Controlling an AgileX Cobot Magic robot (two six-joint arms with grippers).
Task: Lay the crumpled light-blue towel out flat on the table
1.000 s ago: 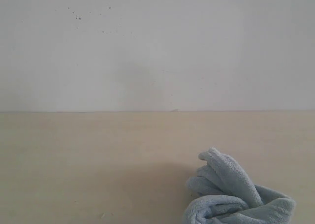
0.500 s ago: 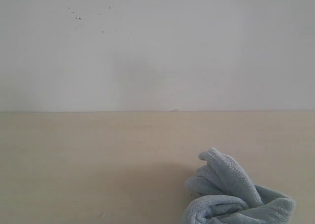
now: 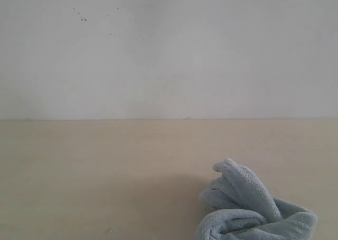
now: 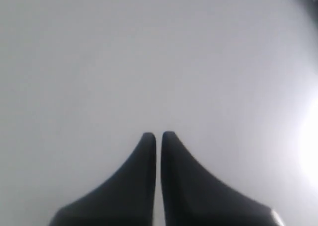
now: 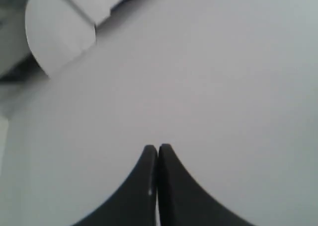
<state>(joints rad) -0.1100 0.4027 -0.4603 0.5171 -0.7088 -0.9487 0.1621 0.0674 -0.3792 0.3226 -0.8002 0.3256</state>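
- The left gripper (image 4: 158, 134) is seen in the left wrist view. Its two dark fingers are pressed almost together, and nothing is held between them.
- The right gripper (image 5: 157, 146) is seen in the right wrist view. It is closed tight, and nothing is held. A blurred white round shape (image 5: 59, 32) is seen beyond it.
- In the exterior view, the towel (image 3: 248, 208) is seen crumpled in a heap on the table (image 3: 105, 171), at the lower right, partly cut off by the bottom edge. The wall (image 3: 169, 50) behind is dotted with small dark specks.
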